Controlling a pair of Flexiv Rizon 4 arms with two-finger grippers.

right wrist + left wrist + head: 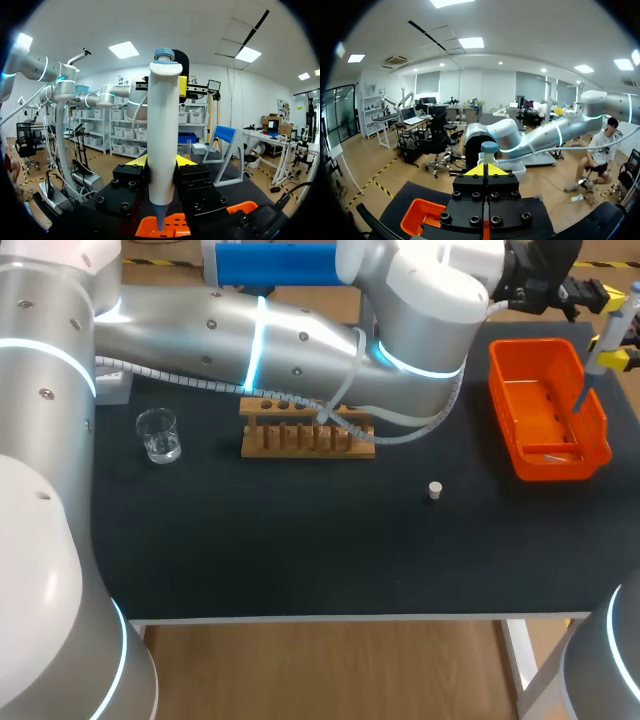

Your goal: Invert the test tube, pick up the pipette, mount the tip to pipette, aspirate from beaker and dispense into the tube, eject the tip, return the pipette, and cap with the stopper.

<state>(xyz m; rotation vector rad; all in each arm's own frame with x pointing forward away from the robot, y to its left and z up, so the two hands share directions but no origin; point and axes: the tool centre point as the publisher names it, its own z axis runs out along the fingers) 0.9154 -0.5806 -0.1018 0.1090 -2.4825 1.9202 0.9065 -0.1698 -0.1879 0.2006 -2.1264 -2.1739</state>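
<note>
Left arm stretched across to right, left gripper jaws closed, right gripper jaws clamping pipette

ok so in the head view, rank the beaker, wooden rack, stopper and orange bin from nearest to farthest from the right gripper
From the right gripper, shut on the pipette:
1. Orange bin, right beneath it on the table's right side.
2. Stopper, right of the middle.
3. Wooden rack, around the middle.
4. Beaker, far left.

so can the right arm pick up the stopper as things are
Probably not: the right tool is shut on the pipette above the orange bin. The stopper itself lies in the open on the mat.
</note>
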